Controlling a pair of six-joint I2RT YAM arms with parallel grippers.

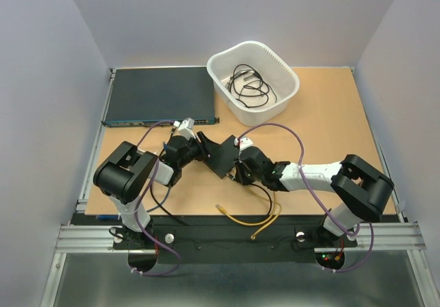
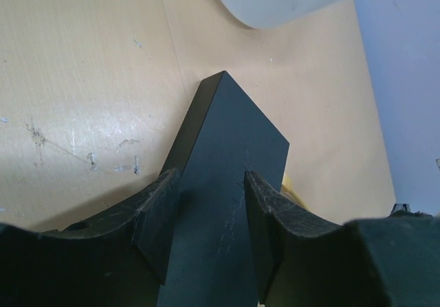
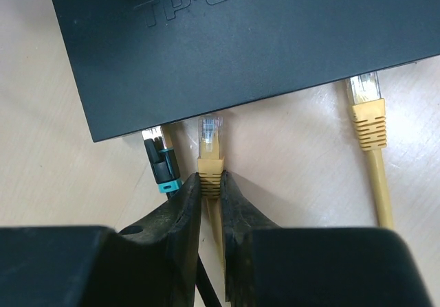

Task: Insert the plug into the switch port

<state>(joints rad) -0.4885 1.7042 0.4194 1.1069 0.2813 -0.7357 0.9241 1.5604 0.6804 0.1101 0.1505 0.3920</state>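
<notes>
One firm grip so far: left gripper point(image 2: 210, 207) is about to clamp the flat matte-black switch box point(image 2: 234, 135), right gripper point(image 3: 210, 183) pinches the yellow-booted clear plastic plug point(image 3: 210, 132); hold it square, push straight in.

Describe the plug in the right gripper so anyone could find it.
Find the small black box near the white tub. Three plugs line one edge; the middle yellow plug is it, pinched by the right gripper, unlike the teal-clipped black plug and the yellow plug already in a port.
</notes>
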